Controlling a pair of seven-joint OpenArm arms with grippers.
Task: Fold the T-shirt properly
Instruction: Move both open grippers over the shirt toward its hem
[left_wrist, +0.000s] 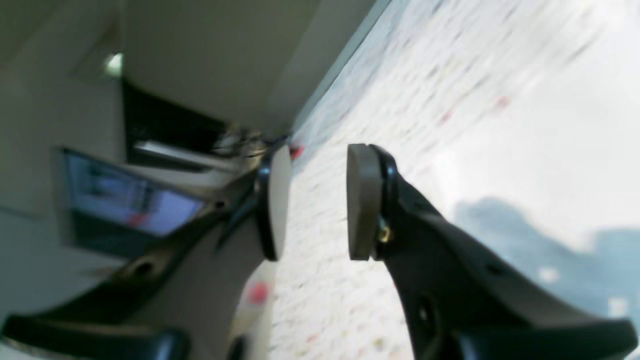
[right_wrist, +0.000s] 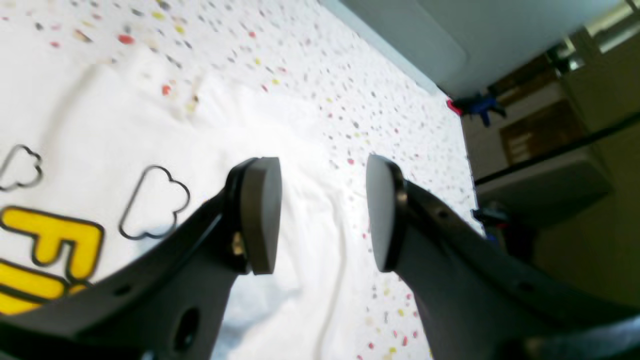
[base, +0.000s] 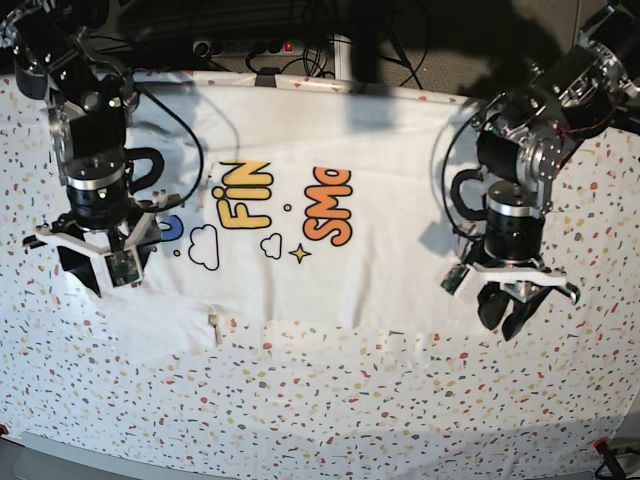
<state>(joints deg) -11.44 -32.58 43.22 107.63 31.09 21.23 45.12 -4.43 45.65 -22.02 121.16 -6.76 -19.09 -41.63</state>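
Note:
The white T-shirt (base: 390, 190) lies partly folded, with one side over part of the print, on the speckled table cover (base: 300, 400); yellow "FIN", orange "SMO" and clouds show. My right gripper (base: 100, 272) is open and empty above the shirt's left part. In the right wrist view this gripper (right_wrist: 322, 215) hangs over the shirt (right_wrist: 280, 130) near its edge, beside the yellow "F" (right_wrist: 55, 240). My left gripper (base: 512, 310) is open and empty at the shirt's right edge. In the blurred left wrist view it (left_wrist: 317, 202) hangs over the table cover (left_wrist: 320, 280).
Black cables and equipment (base: 300, 40) run along the table's back edge. A red clamp (right_wrist: 454, 106) sits at a table corner, and another (base: 600, 444) at the front right corner. A screen (left_wrist: 125, 200) stands beyond the table edge.

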